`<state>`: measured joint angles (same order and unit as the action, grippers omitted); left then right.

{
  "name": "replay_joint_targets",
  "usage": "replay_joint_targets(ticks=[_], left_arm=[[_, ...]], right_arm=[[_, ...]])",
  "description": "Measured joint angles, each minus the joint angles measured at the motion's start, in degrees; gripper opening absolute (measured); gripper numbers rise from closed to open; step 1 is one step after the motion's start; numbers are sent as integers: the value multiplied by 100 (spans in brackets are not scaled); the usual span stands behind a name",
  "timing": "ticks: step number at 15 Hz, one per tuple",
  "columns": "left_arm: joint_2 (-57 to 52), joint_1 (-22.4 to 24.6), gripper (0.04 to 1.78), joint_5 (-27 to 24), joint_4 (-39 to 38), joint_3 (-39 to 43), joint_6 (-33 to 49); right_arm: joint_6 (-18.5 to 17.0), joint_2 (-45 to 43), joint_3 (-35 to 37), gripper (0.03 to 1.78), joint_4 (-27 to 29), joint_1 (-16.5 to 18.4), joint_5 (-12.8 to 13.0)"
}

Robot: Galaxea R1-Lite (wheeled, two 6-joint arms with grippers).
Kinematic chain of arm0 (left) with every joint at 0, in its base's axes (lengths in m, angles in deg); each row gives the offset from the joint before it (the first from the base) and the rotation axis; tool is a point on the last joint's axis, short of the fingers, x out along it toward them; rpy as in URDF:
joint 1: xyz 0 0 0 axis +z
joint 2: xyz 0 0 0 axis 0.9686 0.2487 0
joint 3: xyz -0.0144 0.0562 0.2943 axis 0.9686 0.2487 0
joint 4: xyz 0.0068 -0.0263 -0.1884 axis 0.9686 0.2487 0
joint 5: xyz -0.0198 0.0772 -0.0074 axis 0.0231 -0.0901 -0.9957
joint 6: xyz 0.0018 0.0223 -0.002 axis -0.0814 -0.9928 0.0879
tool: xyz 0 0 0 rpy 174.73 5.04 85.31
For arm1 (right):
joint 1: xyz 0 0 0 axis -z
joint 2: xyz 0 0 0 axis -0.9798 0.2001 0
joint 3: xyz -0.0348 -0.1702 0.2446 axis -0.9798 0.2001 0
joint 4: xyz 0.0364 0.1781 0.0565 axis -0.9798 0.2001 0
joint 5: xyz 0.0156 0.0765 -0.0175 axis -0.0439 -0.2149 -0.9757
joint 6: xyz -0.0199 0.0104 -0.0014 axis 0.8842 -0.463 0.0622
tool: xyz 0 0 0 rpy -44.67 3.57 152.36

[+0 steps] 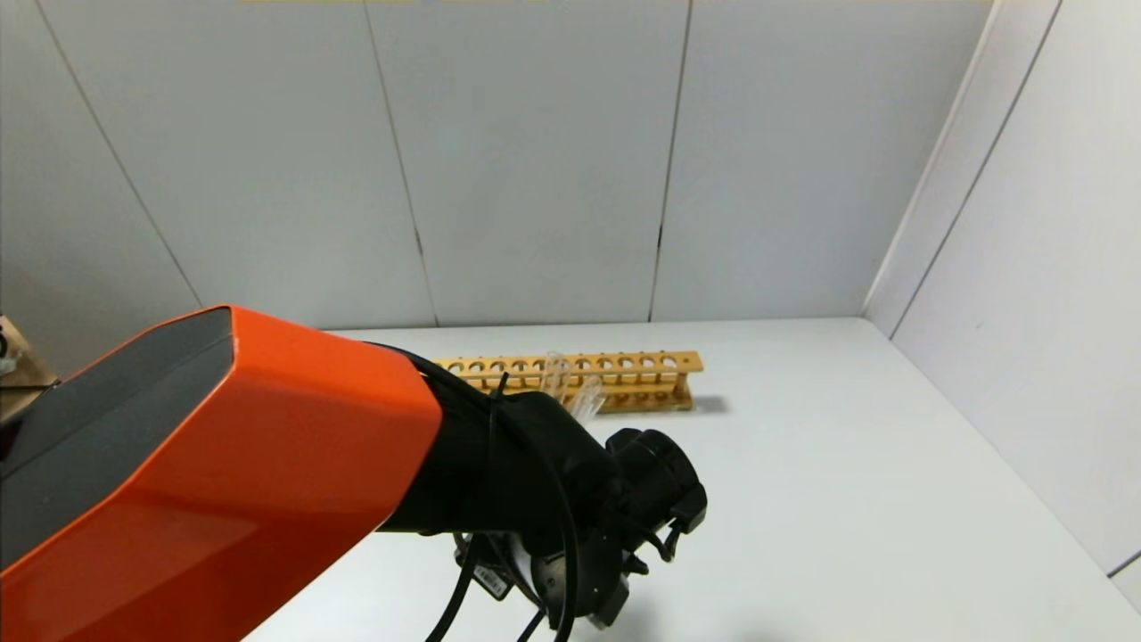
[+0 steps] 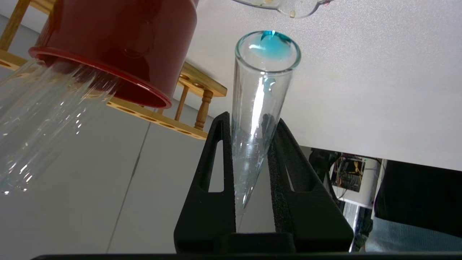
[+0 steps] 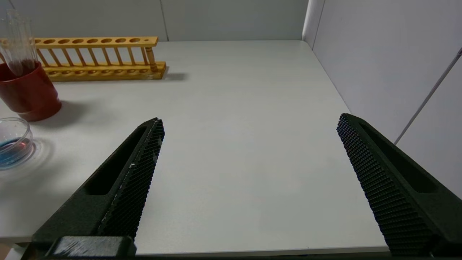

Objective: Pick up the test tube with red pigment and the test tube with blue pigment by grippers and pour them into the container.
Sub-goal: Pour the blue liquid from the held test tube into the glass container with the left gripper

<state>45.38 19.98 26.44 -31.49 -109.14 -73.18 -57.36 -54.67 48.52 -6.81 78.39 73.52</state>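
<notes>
Left gripper clamped on the test tube with blue pigment, tube inverted, mouth close to the glass beaker's spout.
Blue residue clings near the tube rim; the beaker holds blue liquid with a red trace, near-left of the red cup. Wooden rack behind. Right gripper wide open, empty, over the bare right side of the table.

The left arm, orange-shelled with a black cabled wrist, reaches forward and down across the head view's middle, its wrist rolled over; the left gripper is clamped on the test tube with blue pigment, both fingers pressing the glass. The right gripper is held well above the table with its fingers spread wide, nothing between them.
</notes>
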Motion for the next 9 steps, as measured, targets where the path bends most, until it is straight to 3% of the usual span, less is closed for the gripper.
replay_joint_targets(ticks=[9], left_arm=[[117, 0, 33, 2, 151, -144, -10]], right_arm=[[0, 0, 0, 175, 2, 2, 0]])
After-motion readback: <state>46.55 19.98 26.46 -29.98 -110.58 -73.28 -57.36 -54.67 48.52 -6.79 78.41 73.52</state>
